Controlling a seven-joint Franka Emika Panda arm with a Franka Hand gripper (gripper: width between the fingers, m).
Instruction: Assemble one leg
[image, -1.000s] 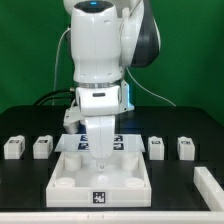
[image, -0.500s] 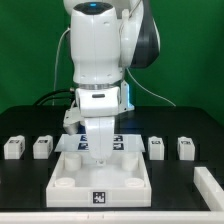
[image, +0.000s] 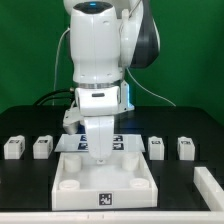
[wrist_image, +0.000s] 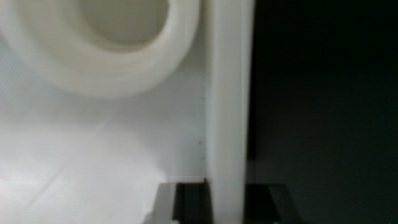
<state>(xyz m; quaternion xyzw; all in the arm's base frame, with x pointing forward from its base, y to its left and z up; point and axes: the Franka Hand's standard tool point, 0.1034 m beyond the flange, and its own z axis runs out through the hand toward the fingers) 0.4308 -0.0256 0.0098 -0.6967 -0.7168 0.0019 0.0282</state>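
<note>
Four small white legs lie in a row on the black table: two at the exterior view's left (image: 12, 147) (image: 42, 146) and two at its right (image: 156, 147) (image: 185, 148). None is held. The large flat white square panel (image: 135, 185) with round corner sockets lies in front. My gripper (image: 100, 158) reaches down onto its far rim. In the wrist view the panel's upright rim (wrist_image: 228, 120) runs between my two dark fingertips (wrist_image: 192, 205), which close on it from both sides. A round socket (wrist_image: 107, 45) shows beside the rim.
The marker board (image: 128, 143) lies flat behind the panel, partly hidden by the arm. A white L-shaped piece (image: 210, 186) lies near the table's front at the exterior view's right.
The panel has slid a little toward the exterior view's right as my gripper closed. The legs have not moved.
</note>
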